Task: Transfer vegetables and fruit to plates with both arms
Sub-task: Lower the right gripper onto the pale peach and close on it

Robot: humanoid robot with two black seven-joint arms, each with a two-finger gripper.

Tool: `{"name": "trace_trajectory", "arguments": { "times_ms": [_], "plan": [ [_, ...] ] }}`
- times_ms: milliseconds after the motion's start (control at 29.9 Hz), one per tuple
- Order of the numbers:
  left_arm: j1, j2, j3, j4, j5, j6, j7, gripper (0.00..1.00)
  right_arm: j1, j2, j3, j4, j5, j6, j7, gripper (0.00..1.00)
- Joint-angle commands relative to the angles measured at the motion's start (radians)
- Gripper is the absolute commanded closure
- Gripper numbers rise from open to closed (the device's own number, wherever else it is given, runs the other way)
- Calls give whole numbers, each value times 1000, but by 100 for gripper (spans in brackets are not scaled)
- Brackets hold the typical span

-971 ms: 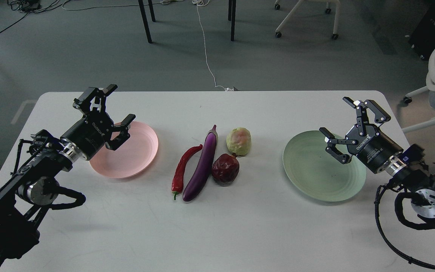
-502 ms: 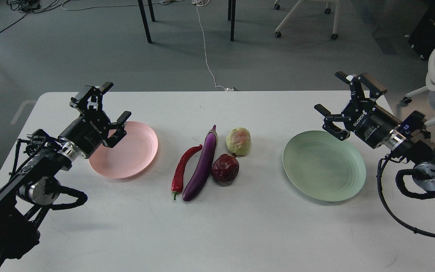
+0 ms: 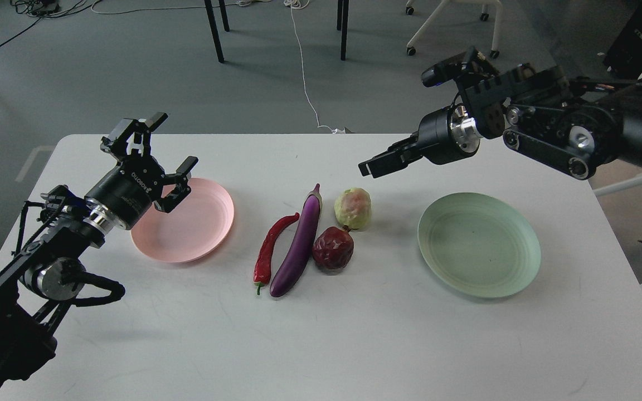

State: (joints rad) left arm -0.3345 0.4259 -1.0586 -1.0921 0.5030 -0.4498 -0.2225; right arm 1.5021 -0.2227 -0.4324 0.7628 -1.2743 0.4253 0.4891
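On the white table [image 3: 321, 340], in the middle, a red chili pepper [image 3: 268, 250], a purple eggplant [image 3: 298, 245], a dark red pomegranate [image 3: 332, 248] and a yellow-green fruit [image 3: 353, 208] lie close together. The empty pale pink plate [image 3: 195, 223] is to their left and the empty pale green plate [image 3: 480, 248] to their right. My left gripper [image 3: 169, 157] is open and empty above the pink plate's far left rim. My right gripper [image 3: 375, 165] hovers above the table, pointing left, just up and right of the yellow-green fruit. It is seen side-on, so its fingers overlap.
The table's far edge runs just behind both grippers. Beyond it, the grey floor holds a white cable [image 3: 304, 72], black table legs [image 3: 343, 30] and a wheeled chair base [image 3: 449, 28]. My right arm [image 3: 572, 128] spans the air over the table's far right corner.
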Motion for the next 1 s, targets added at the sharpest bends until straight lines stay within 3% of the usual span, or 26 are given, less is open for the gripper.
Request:
{"name": "trace_trajectory", "arguments": {
  "times_ms": [0,100,268,536,971],
  "plan": [
    [3,4,-1,-17,0,3,0,1,0,149,-97,-114,-19,-8,0,1],
    [3,10,-1,-18,0,3,0,2,-20,223,-129,-180,-17,-11,0,1],
    [3,14,-7,-18,0,3,0,2,-80,223,-135,-255,-17,-33,0,1],
    [6,14,-11,-18,-1,2,0,2,-145,223,-117,-278,-2,-112,0,1],
    [6,16,-11,-18,-3,-4,0,2,-190,223,-121,-283,79,-117,0,1]
  ]
}}
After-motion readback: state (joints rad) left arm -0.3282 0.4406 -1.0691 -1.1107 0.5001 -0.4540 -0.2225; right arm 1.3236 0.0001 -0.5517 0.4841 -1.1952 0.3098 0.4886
